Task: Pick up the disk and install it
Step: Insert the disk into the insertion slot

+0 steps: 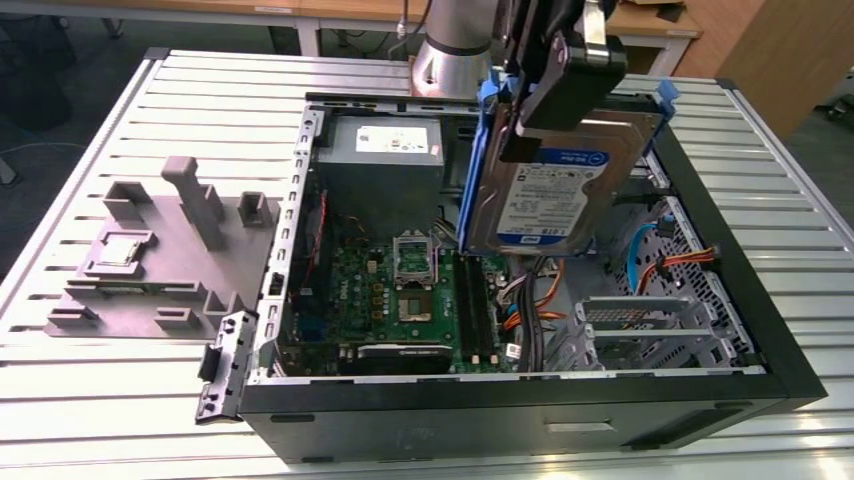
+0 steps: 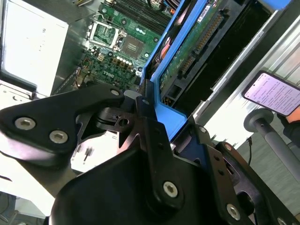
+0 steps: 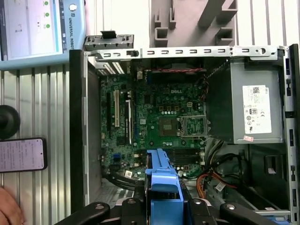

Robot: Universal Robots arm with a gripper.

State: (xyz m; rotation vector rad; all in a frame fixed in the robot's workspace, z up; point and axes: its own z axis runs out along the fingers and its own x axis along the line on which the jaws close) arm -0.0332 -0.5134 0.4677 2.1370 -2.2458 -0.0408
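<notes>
Ribbed pale metal tabletop (image 1: 120, 400) carries the open computer case (image 1: 534, 408), with wooden furniture (image 1: 761, 70) beyond the case. My gripper (image 1: 534, 135) is clamped on the disk (image 1: 554, 205), holding it upright above the case's motherboard (image 1: 400, 290). I see the arm (image 1: 447, 50) cut off above the case.

Bright, even light; glare streaks the slatted table (image 1: 120, 400).

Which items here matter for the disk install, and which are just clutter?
Job:
- flat silver hard drive with blue plastic rails, clamped in the black gripper
- open black metal computer case

Lying about:
- grey plastic fixture block on the slatted table
- dark phone with lit screen
- light-blue-framed tablet screen
</notes>
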